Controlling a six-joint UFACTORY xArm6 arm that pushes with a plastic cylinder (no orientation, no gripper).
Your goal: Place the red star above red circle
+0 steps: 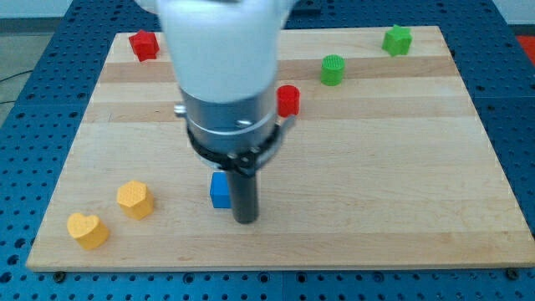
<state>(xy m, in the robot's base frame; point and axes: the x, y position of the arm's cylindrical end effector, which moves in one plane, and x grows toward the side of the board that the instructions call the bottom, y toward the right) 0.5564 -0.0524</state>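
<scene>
The red star lies at the view's top left corner of the wooden board. The red circle sits near the board's middle top, partly hidden by the arm's body. My tip is at the lower middle of the board, touching or just right of a blue block. The tip is far below both red blocks.
A green circle lies right of the red circle. A green star-like block sits at the top right. A yellow hexagon-like block and a yellow heart lie at the lower left. The board's edge runs along the bottom.
</scene>
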